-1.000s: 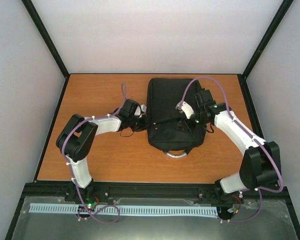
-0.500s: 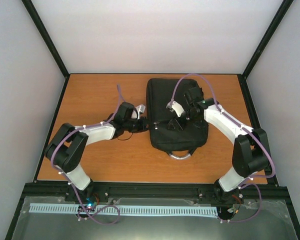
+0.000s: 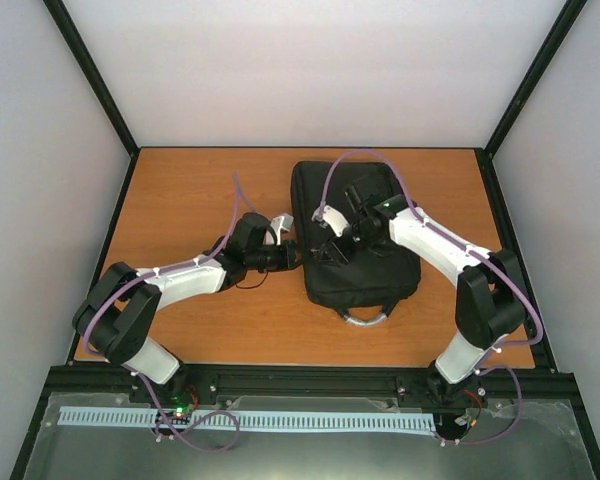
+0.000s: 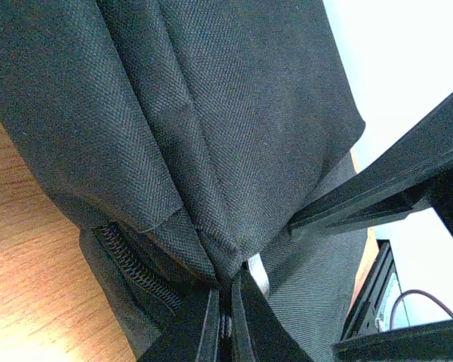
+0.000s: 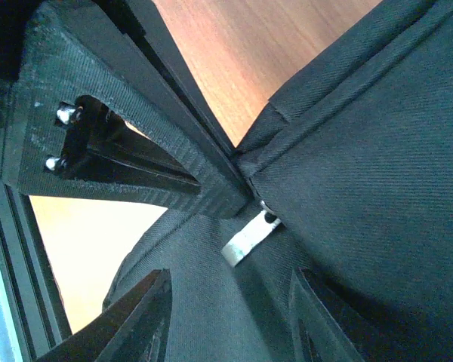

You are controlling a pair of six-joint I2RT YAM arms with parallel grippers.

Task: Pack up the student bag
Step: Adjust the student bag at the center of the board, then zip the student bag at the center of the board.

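Observation:
The student bag [image 3: 365, 240], a large black backpack, lies flat on the wooden table with its grey loop handle [image 3: 365, 316] toward the arms. My left gripper [image 3: 292, 256] is at the bag's left edge. In the left wrist view it [image 4: 225, 317] is shut on a pinched fold of the bag's black fabric [image 4: 211, 151], beside a zipper track [image 4: 132, 268]. My right gripper [image 3: 326, 247] hovers over the bag's left part, close to the left one. Its jaws [image 5: 230, 324] stand open above the fabric, with a small silver zip pull [image 5: 248, 237] just ahead of them.
The wooden table [image 3: 200, 190] is ringed by a black frame with white walls behind and at both sides. The left gripper's black finger mount [image 5: 128, 162] fills the upper left of the right wrist view, very near the zip pull.
The left gripper has reached right to the bag's edge and shut on its fabric. The right arm has swung left across the bag toward the left gripper. The bag has turned slightly.

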